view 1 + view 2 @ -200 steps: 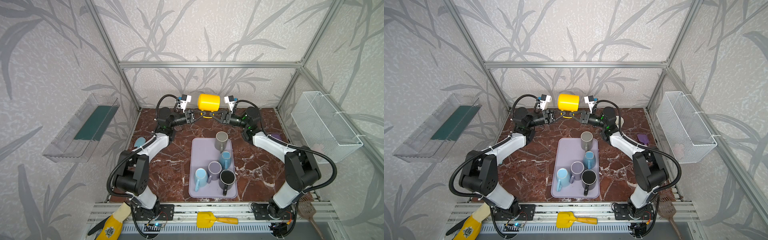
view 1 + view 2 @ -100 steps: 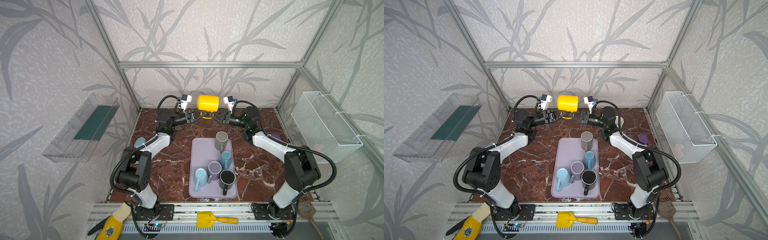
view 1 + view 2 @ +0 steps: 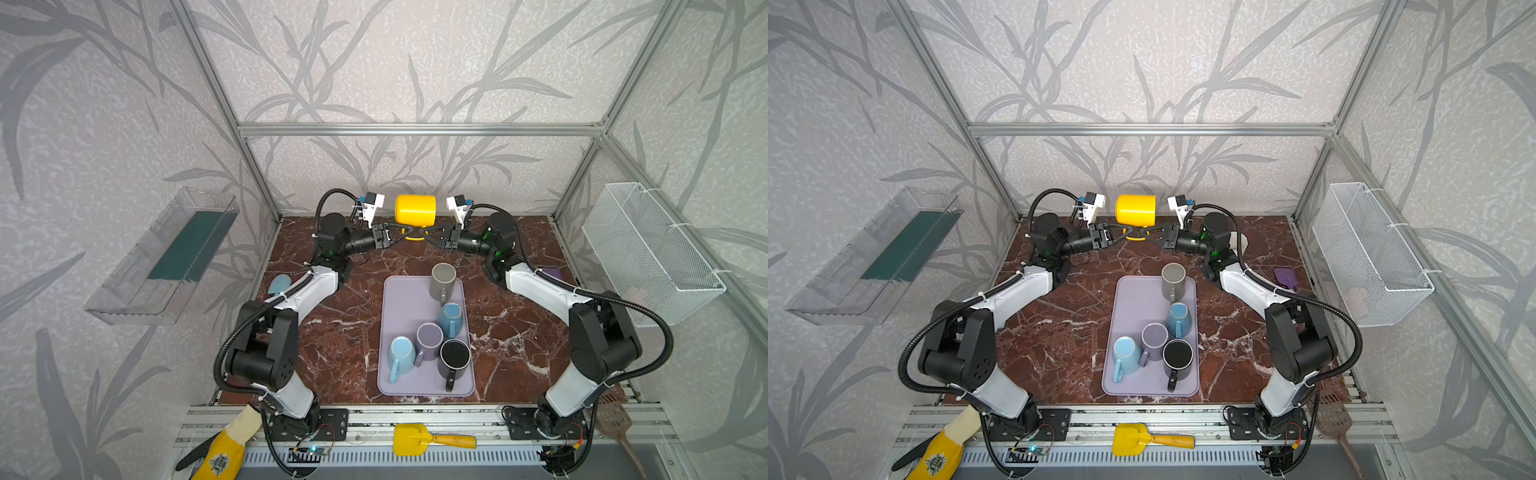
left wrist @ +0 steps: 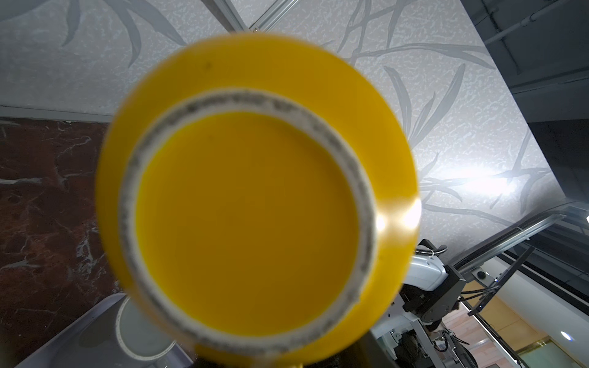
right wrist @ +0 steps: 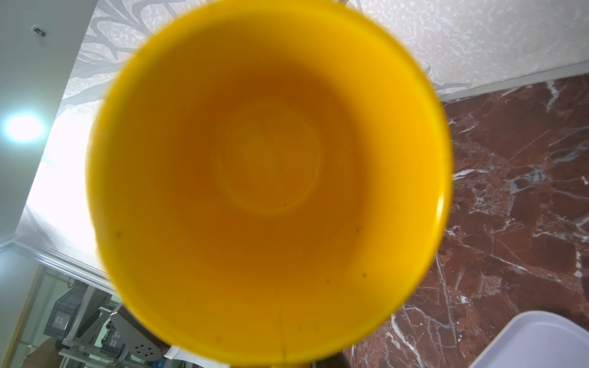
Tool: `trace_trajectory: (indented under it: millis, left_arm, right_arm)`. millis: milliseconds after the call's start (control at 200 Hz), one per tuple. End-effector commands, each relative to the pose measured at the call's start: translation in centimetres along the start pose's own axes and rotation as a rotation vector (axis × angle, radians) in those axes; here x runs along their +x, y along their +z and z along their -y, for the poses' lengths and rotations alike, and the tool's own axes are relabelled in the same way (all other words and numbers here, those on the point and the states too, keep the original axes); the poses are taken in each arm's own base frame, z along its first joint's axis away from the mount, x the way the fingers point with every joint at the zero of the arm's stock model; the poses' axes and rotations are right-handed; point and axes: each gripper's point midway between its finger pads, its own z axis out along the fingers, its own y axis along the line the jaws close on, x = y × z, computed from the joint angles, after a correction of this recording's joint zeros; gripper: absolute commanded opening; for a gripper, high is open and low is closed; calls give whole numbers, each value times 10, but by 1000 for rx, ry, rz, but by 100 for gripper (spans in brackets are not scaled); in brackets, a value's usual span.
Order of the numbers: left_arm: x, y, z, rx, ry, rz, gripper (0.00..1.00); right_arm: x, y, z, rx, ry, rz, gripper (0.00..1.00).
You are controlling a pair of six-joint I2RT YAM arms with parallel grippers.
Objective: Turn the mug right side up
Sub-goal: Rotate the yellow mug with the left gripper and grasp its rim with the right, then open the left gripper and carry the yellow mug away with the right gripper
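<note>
Above the back of the marble surface (image 3: pixel 340 332), beyond the lavender tray (image 3: pixel 399 299), the yellow mug (image 3: pixel 414 210) hangs sideways, mouth toward the right tool (image 3: pixel 423 237), which clamps its handle. Whether the left tool (image 3: pixel 404 233) is apart cannot be told.

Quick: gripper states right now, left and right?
Left gripper: unclear whether open or closed, beside the handle of the yellow mug, not gripping it.
Right gripper: closed, holding the yellow mug by its handle, sideways in the air.

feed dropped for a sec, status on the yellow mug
At the handle: right gripper shut, left gripper unclear. Aloft, yellow mug on its side, mouth toward right gripper. Nothing else touching it.
</note>
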Motion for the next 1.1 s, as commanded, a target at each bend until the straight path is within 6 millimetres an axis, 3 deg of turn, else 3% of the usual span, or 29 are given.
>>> trace_trajectory:
  millis: [0, 385, 880, 1095]
  left_arm:
    - [-1, -3, -1, -84, 47, -5, 43]
    - [14, -18, -30, -336, 68, -56, 43]
    - [32, -28, -42, -490, 95, -132, 43]
    - [36, -26, -38, -512, 121, -147, 43]
  right_arm:
    - [-13, -10, -36, -50, -146, 43, 0]
    - [-13, -16, -26, 27, -152, 42, 0]
    - [-10, -30, 3, 182, -156, 32, 0]
    - [-7, -40, 16, 296, -169, 27, 0]
